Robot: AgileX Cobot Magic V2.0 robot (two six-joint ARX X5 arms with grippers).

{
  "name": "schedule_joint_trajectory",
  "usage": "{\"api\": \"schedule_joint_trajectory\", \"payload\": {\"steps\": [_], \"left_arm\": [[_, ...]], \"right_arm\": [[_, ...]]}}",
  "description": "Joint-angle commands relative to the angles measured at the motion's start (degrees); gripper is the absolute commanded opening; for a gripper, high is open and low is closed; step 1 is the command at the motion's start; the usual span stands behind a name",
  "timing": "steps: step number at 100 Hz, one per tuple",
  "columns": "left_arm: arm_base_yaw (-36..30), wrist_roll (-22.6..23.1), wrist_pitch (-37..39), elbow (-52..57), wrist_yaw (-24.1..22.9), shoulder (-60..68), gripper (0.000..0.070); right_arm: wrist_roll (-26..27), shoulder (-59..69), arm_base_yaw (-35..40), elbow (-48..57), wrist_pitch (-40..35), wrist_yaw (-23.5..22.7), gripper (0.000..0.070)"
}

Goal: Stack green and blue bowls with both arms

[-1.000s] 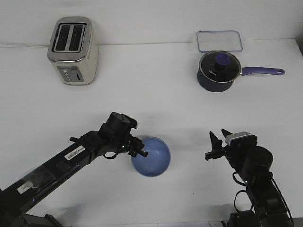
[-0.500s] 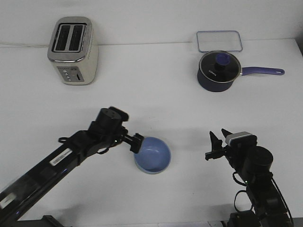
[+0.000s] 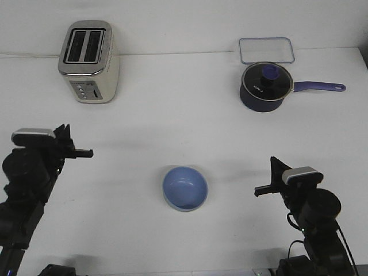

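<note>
The light blue bowl (image 3: 185, 188) sits upright on the white table, near the front middle. A thin pale edge shows under its near rim. No separate mint green bowl is in view, and I cannot tell whether it lies beneath the blue one. My left gripper (image 3: 75, 142) is nearly closed and empty, well to the left of the bowl. My right gripper (image 3: 268, 177) is nearly closed and empty, to the right of the bowl and apart from it.
A silver toaster (image 3: 89, 62) stands at the back left. A dark navy saucepan (image 3: 264, 86) with a lid and a long handle pointing right stands at the back right. A clear rectangular container (image 3: 267, 50) lies behind it.
My left arm has pulled away from the blue bowl's left rim to the far left. The bowl stays in place. My right gripper has drawn back slightly toward the front right.
</note>
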Motion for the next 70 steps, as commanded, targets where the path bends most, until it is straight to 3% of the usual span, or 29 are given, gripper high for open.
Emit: {"api": "schedule_joint_trajectory", "payload": {"steps": [1, 9, 19, 38, 70], "left_arm": [[2.1, 3.5, 7.4, -7.9, 3.4, -5.3, 0.0012], [4.7, 4.2, 18.4, -18.6, 7.0, -12.7, 0.0012], [6.5, 1.6, 27.0, -28.4, 7.1, -20.0, 0.0012], [7.4, -1.0, 25.8, -31.4, 7.1, -24.6, 0.0015], [7.4, -1.8, 25.6, -31.4, 7.1, -25.4, 0.0015]], "right_arm": [[0.0, -2.6, 0.0, -1.3, 1.1, 0.6, 0.0000], [-0.1, -7.8, 0.0, -4.3, 3.8, 0.5, 0.0000], [-0.1, -13.4, 0.0, -6.9, 4.6, 1.4, 0.0000], [0.0, -16.2, 0.0, -7.4, 4.7, 6.2, 0.0000], [0.0, -16.2, 0.0, -7.4, 4.7, 6.1, 0.0000]]}}
